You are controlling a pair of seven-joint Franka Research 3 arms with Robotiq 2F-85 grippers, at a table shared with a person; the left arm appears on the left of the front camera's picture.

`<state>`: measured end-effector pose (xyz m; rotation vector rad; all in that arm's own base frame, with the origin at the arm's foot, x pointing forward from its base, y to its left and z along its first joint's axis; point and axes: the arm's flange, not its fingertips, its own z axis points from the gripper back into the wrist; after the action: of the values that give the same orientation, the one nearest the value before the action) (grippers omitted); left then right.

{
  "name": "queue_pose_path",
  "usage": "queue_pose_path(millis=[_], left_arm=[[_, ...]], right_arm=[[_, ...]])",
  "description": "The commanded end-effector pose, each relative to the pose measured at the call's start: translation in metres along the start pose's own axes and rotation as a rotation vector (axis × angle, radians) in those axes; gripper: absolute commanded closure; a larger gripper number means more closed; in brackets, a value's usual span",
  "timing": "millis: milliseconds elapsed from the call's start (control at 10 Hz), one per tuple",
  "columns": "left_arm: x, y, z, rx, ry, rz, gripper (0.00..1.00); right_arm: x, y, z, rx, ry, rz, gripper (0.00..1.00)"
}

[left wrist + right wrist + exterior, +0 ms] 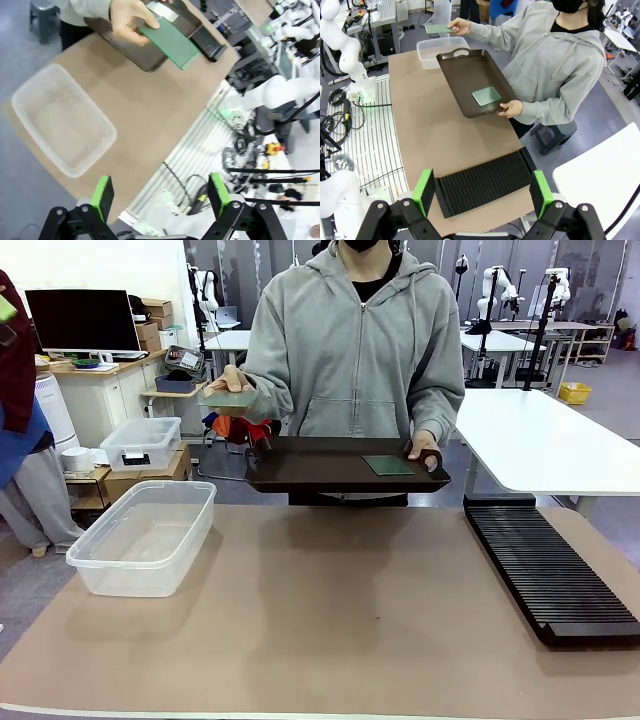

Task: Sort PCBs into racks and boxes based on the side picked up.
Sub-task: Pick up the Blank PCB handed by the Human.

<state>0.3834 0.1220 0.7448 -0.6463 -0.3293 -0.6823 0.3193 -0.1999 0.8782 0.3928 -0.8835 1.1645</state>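
A person across the table holds a dark brown tray (pixel 320 468) above its far edge with one hand. One green PCB (pixel 388 466) (pixel 486 95) lies flat on the tray. The person's other hand holds a second PCB (pixel 228 396) (pixel 167 40) (pixel 438 29) out to the side, over the tray's end. The clear box (pixel 130 575) (pixel 30 95) (pixel 427 50) stands on the table's left, and the slotted black rack (pixel 550 565) (pixel 485 182) (pixel 207 42) lies on its right. My left gripper (pixel 161 195) and right gripper (pixel 482 192) hang high above the table, both open with nothing between their fingers.
A smaller clear lidded bin (pixel 140 443) sits on a stand behind the table's left. White tables (pixel 540 440) stand at the right beyond the rack. The brown tabletop (pixel 330 610) between box and rack is bare.
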Motion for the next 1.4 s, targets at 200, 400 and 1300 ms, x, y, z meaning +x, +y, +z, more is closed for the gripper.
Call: queue_pose_path(millis=[200, 400, 1300], left_arm=[[0.005, 0.028, -0.046, -0.232, -0.091, 0.281, 0.00], [0.005, 0.034, -0.079, -0.277, -0.157, 0.391, 0.00], [0.014, 0.048, -0.125, -0.424, -0.200, 0.587, 0.00]], right_arm=[[0.001, 0.003, -0.001, 0.011, -0.013, 0.013, 0.00], [0.001, 0.003, -0.001, 0.011, -0.013, 0.013, 0.00], [0.001, 0.003, -0.001, 0.011, -0.013, 0.013, 0.00]])
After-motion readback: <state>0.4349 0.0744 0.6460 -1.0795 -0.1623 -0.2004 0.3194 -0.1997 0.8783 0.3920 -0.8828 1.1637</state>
